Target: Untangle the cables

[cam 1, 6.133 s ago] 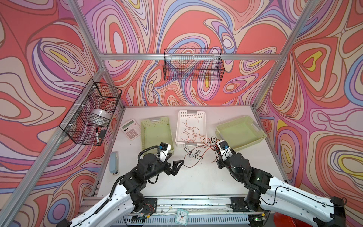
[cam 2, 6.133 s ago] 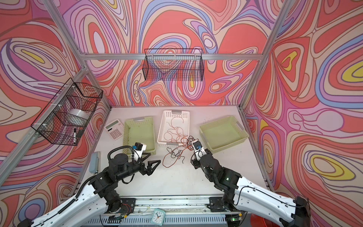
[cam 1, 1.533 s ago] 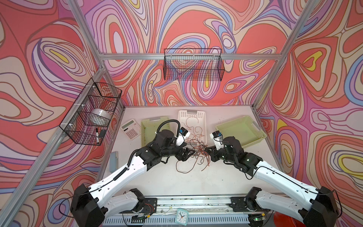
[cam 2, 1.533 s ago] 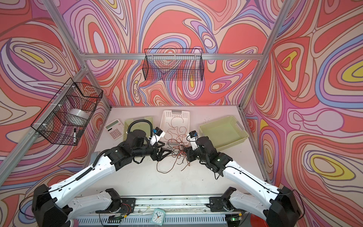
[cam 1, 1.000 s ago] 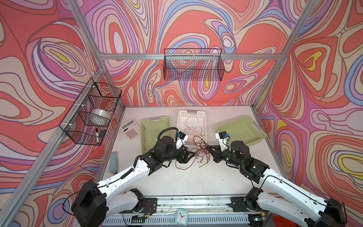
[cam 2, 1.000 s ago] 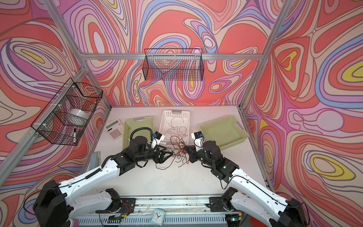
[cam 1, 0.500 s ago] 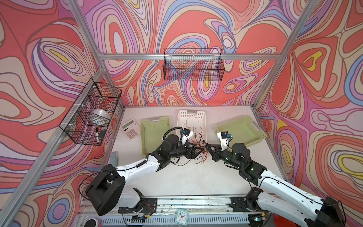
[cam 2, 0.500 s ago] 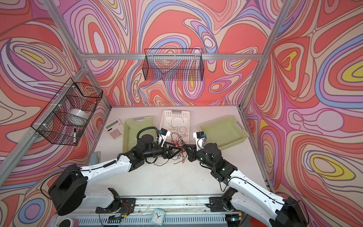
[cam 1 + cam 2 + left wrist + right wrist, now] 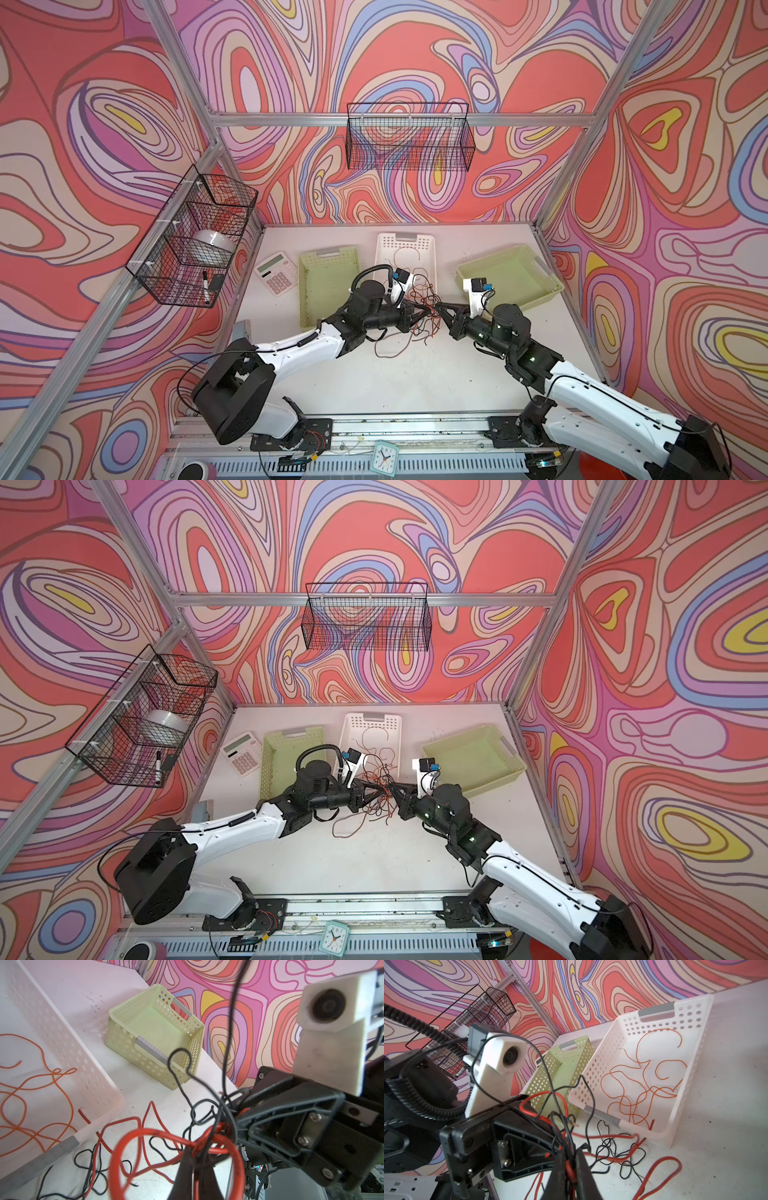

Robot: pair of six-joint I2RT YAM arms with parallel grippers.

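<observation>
The cables (image 9: 424, 311) sit as a knot of red and black strands at the middle of the table (image 9: 415, 382), just in front of the white basket (image 9: 406, 240). In both top views the knot hangs between two gripper tips that almost meet, and loops trail from it down to the surface. A red-brown loop (image 9: 388, 356) lies flat on the table, nearer the front edge. More thin orange strands (image 9: 642, 1088) lie curled inside the white basket, apart from the knot. One red strand (image 9: 652, 1124) leans against that basket's near wall.

The left gripper (image 9: 426, 308) reaches in from the left. In the left wrist view its fingers (image 9: 185, 1169) are pressed together on a thick red loop (image 9: 128, 1147) and a black strand that runs beside it.

The right gripper (image 9: 439, 309) comes in from the right, tip to tip with the left one. In the right wrist view its fingers (image 9: 560, 1174) stand close on either side of a red strand, with only a narrow gap between them. Whether they press the strand or merely flank it I cannot tell from this angle. Black strands (image 9: 608, 1147) loop over both grippers' tips and spill onto the table below.

A deep green basket (image 9: 328, 254) stands left of the white one. A second green basket (image 9: 536, 286) sits to the right, and a calculator (image 9: 276, 273) lies at the far left.
</observation>
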